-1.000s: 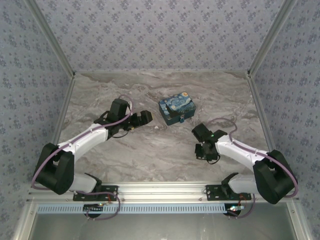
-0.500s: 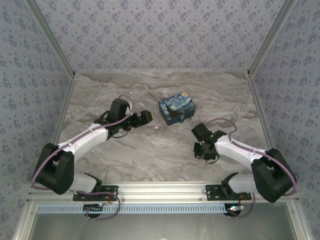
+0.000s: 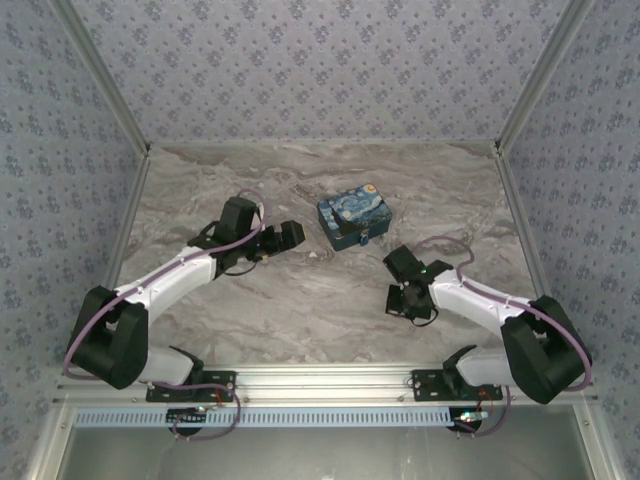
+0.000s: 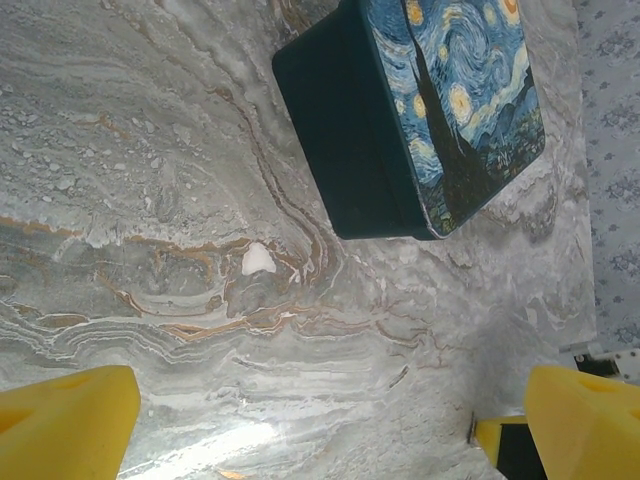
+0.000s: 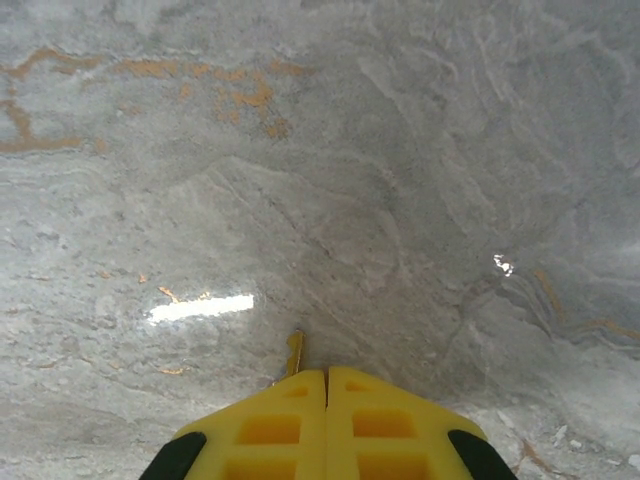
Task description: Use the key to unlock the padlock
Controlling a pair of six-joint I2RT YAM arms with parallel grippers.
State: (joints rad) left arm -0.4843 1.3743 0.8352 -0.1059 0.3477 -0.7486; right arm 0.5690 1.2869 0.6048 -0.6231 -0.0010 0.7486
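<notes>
1. The padlock (image 3: pixel 368 238) shows as a tiny pale speck on the face of the blue box (image 3: pixel 354 221) that is turned toward the right arm. It is too small to read its keyhole.
2. The box sits on the counter (image 3: pixel 300 315), toward the far middle.
3. The key (image 5: pixel 294 352) is a thin gold sliver poking from the right tool (image 5: pixel 327 378), whose fingers are pressed together on it. Its long axis runs straight out along the fingers, down at the counter.
4. From that tool the padlock lies farther out and to the left, well apart, so the key likely needs re-aiming.
5. The left tool (image 4: pixel 330 425) is spread wide and holds nothing. It sits just beside the box's left side and is the nearer of the 2 arms, probably best used to steady the box.
</notes>
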